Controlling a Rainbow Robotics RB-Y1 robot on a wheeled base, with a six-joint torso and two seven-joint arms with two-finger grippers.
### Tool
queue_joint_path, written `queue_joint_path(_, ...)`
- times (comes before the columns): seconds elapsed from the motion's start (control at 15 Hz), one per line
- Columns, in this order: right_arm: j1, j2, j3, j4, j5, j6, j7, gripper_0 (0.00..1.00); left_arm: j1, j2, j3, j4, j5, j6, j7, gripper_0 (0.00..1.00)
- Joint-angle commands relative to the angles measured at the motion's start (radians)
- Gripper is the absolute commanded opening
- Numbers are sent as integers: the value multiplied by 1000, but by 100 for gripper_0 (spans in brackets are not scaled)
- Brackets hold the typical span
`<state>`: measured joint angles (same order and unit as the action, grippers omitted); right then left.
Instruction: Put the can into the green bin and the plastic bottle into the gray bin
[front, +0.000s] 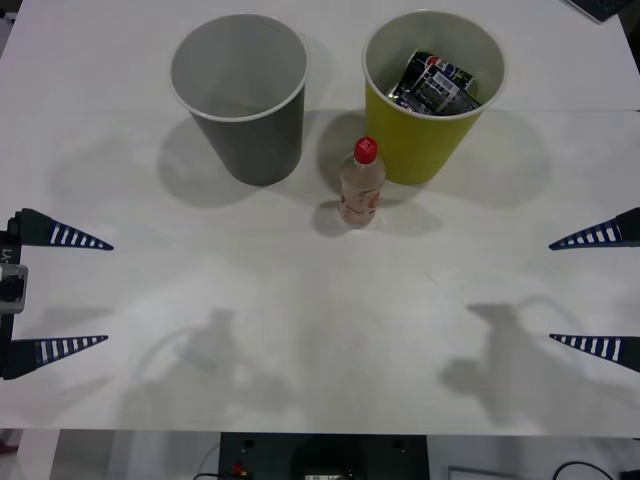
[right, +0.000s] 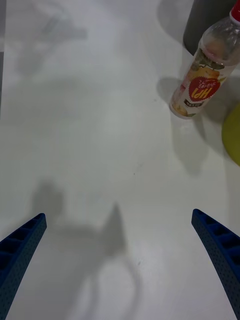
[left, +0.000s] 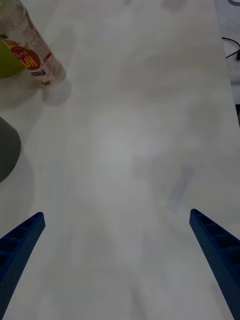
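The can (front: 435, 84) lies inside the green bin (front: 420, 150) at the back right of the table. To its left the gray bin (front: 255, 150) stands upright with nothing in it. Between and just in front of the two bins stands the plastic bottle (front: 361, 185), upright, red cap on top. My left gripper (front: 107, 293) hovers open at the table's left side, far from the bottle. At the right side my right gripper (front: 551, 292) is open too. The right wrist view has the bottle (right: 202, 82) ahead of the right gripper (right: 119, 214), and the left wrist view has the bottle (left: 35, 50) ahead of the left gripper (left: 116, 212).
The white table (front: 300, 330) spreads wide and bare between the two grippers and the bins. A dark object (front: 610, 8) pokes in at the back right corner. Past the table's edge a cable (left: 230, 45) lies on the floor.
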<state>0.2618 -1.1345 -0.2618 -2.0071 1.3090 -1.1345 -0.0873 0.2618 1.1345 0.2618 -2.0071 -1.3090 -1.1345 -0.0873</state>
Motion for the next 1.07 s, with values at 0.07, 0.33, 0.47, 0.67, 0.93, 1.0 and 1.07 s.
queue_joint_path(0.07,0,0,0,0,0,0,0,100,0,0,0,0,0,0,0,98)
queue_joint_path(0.33,0,0,0,0,0,0,0,100,0,0,0,0,0,0,0,98)
queue_joint_path(0.47,0,0,0,0,0,0,0,100,0,0,0,0,0,0,0,98)
queue_joint_path(0.67,0,0,0,0,0,0,0,100,0,0,0,0,0,0,0,98)
queue_joint_path(0.93,0,0,0,0,0,0,0,100,0,0,0,0,0,0,0,98)
queue_joint_path(1.0,0,0,0,0,0,0,0,100,0,0,0,0,0,0,0,98)
queue_joint_path(1.07,0,0,0,0,0,0,0,100,0,0,0,0,0,0,0,98)
